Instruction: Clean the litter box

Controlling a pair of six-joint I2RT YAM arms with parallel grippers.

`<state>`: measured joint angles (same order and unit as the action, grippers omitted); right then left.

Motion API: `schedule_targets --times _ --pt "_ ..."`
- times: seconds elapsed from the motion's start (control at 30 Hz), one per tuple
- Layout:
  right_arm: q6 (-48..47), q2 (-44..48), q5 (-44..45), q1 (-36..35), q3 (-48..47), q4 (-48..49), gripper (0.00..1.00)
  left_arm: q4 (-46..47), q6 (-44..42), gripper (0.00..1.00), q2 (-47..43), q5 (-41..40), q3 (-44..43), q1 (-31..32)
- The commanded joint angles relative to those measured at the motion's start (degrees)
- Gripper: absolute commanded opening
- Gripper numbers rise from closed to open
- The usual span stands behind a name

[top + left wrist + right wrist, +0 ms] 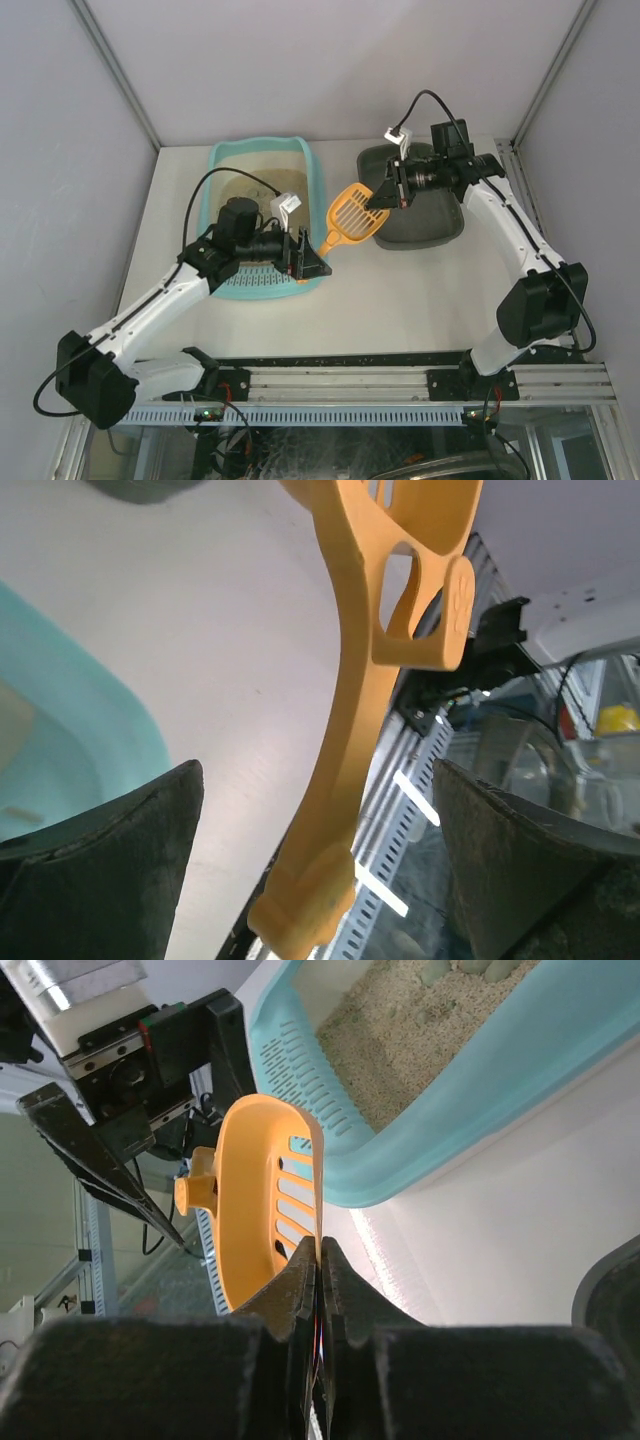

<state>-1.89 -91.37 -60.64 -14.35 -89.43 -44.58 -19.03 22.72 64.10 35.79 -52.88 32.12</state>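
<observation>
White table (400, 300): right tool (318, 1260) pinches orange scoop (352, 215), left tool (312, 262) gapes

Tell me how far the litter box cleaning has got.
Done: the scoop is up off the table, pinched by its rim in the right gripper. In hand: its handle hangs between the open jaws of the left gripper, not clamped. Left: lumps lie in the litter box, and the scoop looks empty, so the scooping seems not yet done.
</observation>
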Motion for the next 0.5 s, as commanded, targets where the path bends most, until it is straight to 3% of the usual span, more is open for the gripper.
schedule_targets --times 0.0,0.07,0.17,0.27,0.33,0.37,0.47 --pt "-1.7 3.2 -0.7 -0.5 0.5 0.2 0.00 12.1 5.9 0.95 1.2 9.9 2.0 -0.4" --pt "-1.7 3.5 -0.3 -0.4 0.9 0.5 0.00 13.6 6.8 0.80 1.6 10.9 2.8 -0.4" --pt "-1.7 3.8 -0.1 -0.1 1.5 0.6 0.00 14.7 7.7 0.50 1.0 11.5 3.8 -0.4" --pt "-1.4 3.9 0.1 0.6 1.9 1.2 0.00 15.2 8.5 0.37 -0.6 11.7 4.5 -0.4" --pt "-0.6 3.6 -0.2 1.1 1.9 1.8 0.00 15.1 9.2 0.09 -1.6 11.8 4.8 -0.4" --pt "-0.1 3.5 -0.5 1.5 1.9 2.2 0.00 14.5 9.1 0.01 -2.0 11.9 4.7 -0.4" --pt "1.0 3.0 -1.3 2.3 2.0 3.0 0.00 13.4 8.4 0.00 -3.8 11.7 4.8 -0.4"
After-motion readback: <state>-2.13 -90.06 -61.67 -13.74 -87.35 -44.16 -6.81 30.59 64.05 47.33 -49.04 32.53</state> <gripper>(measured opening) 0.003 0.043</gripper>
